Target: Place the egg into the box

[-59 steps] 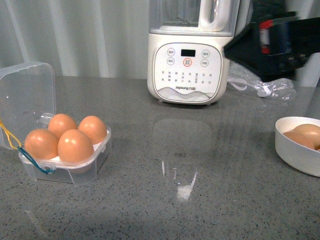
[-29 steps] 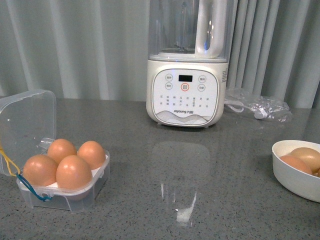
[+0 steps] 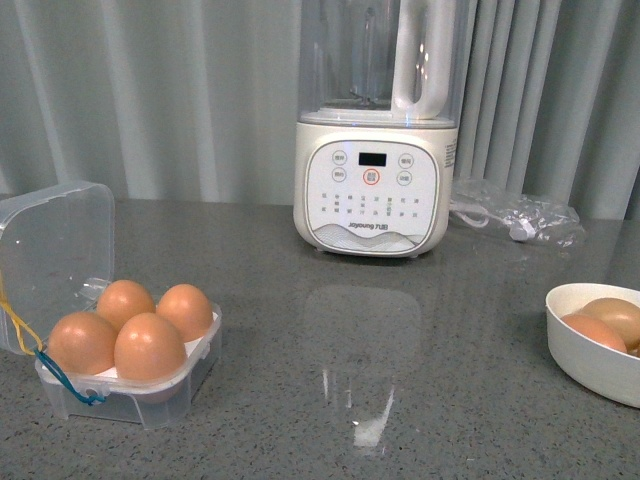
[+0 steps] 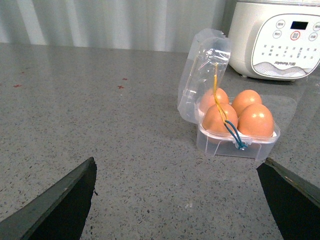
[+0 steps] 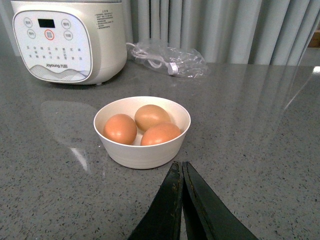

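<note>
Left end effector [image 4: 178, 161]: fingers spread wide, nothing between them. It hangs low over the bench [image 3: 450, 330], facing the box [image 4: 220, 142], with only bare bench surface between us.

Right end effector [image 5: 180, 167]: fingers pressed together, tips touching, holding nothing. It points at a white bowl [image 5: 142, 155] just ahead.

Box: on my left side of the bench, clear lid [image 3: 55, 240] swung up and back. Four brown eggs [image 4: 256, 120] fill its white tray, one per cell. A yellow cord [image 4: 217, 95] and a blue cord [image 4: 232, 135] hang down its side.

Bowl: on my right side, well apart from the box, holding three more brown eggs [image 5: 120, 128] that touch one another. I cannot tell the eggs apart by look.

Between and behind them stands a cream blender [image 3: 370, 190] with a clear jug, its round-buttoned panel reading "Joyoung"; the small button labels are too fine to read. Beside it, toward my right, lies a clear plastic bag [image 5: 167, 55] with a white cable inside.

The bench is grey speckled stone, glossy, mirroring the blender. A pale pleated curtain [image 3: 150, 90] closes off the back.
</note>
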